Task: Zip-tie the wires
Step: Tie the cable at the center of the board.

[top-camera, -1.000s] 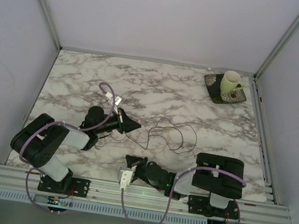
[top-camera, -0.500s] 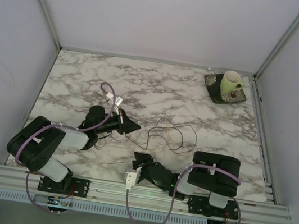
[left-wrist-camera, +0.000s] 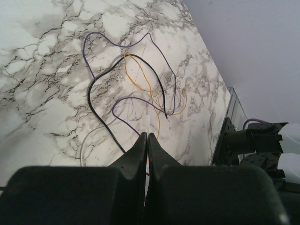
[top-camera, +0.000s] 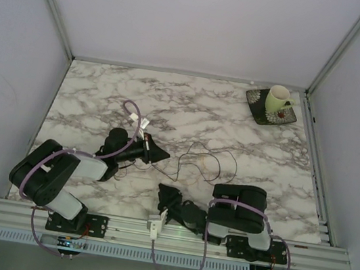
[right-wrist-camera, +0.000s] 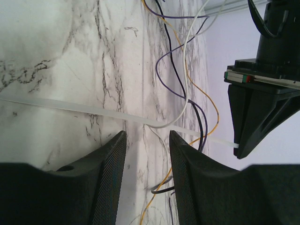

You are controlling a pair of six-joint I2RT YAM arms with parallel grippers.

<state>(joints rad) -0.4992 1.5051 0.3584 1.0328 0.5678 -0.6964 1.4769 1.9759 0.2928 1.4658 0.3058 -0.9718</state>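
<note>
The step in hand looks like getting the zip tie (right-wrist-camera: 70,107) around the wires (left-wrist-camera: 140,86). They lie in loose loops on the bench (top-camera: 104,95), fanning out just beyond the left pincer (top-camera: 153,150). That pincer is clamped shut, seemingly on one end of the tie. The right pincer (right-wrist-camera: 146,136), near the left pincer, stands partly open and empty, with the strip just ahead of its tips. Next it probably needs to close on the strip and thread it. Only the right wrist view shows the tie; from above it is lost against the marble.
</note>
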